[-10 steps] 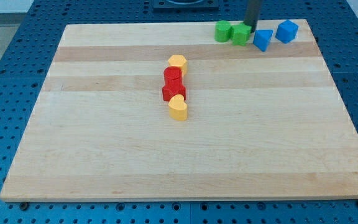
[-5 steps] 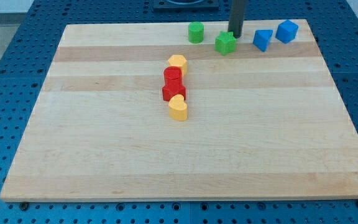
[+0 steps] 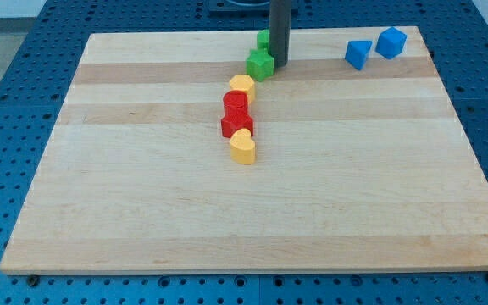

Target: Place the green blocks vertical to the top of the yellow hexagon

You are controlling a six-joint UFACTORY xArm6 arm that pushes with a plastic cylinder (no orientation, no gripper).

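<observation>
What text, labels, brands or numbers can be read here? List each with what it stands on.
None: no text shows anywhere. The wooden board, the green blocks, yellow blocks, red blocks and blue blocks are plain. My tip, beside the green blocks on the view's right, bears no marking.

Pale wooden board (image 3: 252, 212) on a blue perforated table (image 3: 7, 93), evenly lit.
</observation>
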